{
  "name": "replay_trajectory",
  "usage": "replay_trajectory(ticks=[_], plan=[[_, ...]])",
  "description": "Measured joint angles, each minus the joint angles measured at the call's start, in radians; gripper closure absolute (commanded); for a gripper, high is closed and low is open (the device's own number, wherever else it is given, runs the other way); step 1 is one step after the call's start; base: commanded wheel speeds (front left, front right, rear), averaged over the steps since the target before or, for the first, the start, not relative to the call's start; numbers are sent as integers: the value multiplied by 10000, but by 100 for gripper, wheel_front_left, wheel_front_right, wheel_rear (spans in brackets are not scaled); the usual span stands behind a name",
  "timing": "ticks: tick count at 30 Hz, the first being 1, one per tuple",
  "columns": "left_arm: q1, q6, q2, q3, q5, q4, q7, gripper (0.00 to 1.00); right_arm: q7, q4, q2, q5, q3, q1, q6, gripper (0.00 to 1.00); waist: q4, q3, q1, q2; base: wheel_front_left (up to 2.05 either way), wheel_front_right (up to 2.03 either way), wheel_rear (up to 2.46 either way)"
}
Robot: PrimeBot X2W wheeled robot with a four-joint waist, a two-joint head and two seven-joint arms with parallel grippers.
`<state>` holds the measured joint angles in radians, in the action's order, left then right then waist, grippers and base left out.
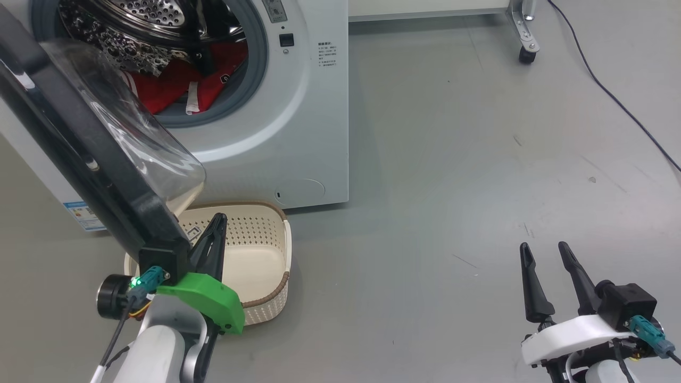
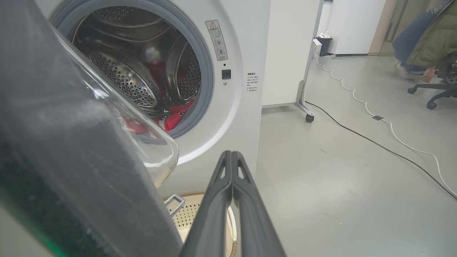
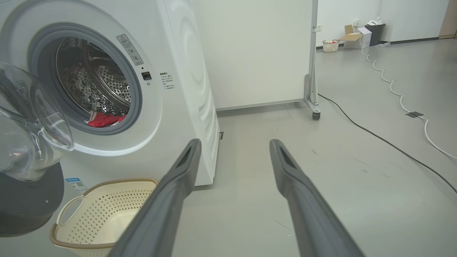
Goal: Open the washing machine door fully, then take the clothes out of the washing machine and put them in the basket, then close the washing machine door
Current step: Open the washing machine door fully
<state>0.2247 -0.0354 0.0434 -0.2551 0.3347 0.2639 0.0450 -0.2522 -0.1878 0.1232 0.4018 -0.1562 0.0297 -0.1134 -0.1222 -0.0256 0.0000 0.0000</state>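
My left gripper (image 1: 217,219) has jaws together beside the washing machine door (image 1: 64,133), and my right gripper (image 1: 545,248) has them apart.

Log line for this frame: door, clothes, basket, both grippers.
door: partly open | clothes: in drum | basket: no clothes visible | left gripper: shut, by door edge | right gripper: open, over floor
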Motion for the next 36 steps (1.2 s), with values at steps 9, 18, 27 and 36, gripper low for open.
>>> replay_trajectory(ticks=[9,18,27,36], plan=[[21,128,-8,224,102,426,10,100,0,-54,-12,-2,25,-1,-33,0,-168,-3,0,0,0,0,0],[98,219,-17,318,174,748,105,100,0,-73,-59,-2,92,-1,-82,0,-239,-28,0,0,0,0,0],[264,401,-23,523,253,974,284,100,0,-105,-107,-2,198,-2,-84,0,-212,-36,0,0,0,0,0],[332,403,-44,460,278,1231,393,100,0,-109,-134,-2,389,0,-84,0,8,11,0,0,0,0,0]])
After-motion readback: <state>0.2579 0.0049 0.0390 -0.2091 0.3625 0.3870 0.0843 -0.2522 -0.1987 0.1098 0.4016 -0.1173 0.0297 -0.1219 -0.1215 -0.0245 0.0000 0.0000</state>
